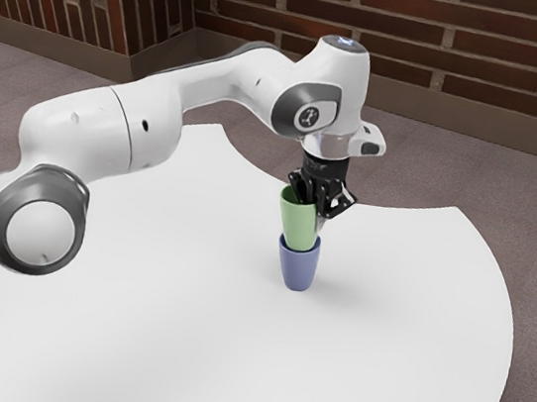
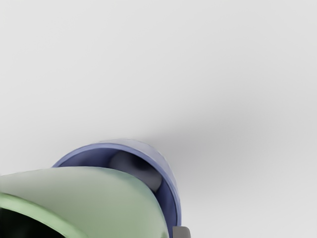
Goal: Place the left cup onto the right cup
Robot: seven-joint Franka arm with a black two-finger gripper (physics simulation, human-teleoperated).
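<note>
The green cup sits tilted with its base inside the blue cup on the surface, while the tool clamps its rim; release and retreat appear outstanding.

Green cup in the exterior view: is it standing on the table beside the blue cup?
No, the green cup sits with its lower end inside the blue cup, off the table.
</note>
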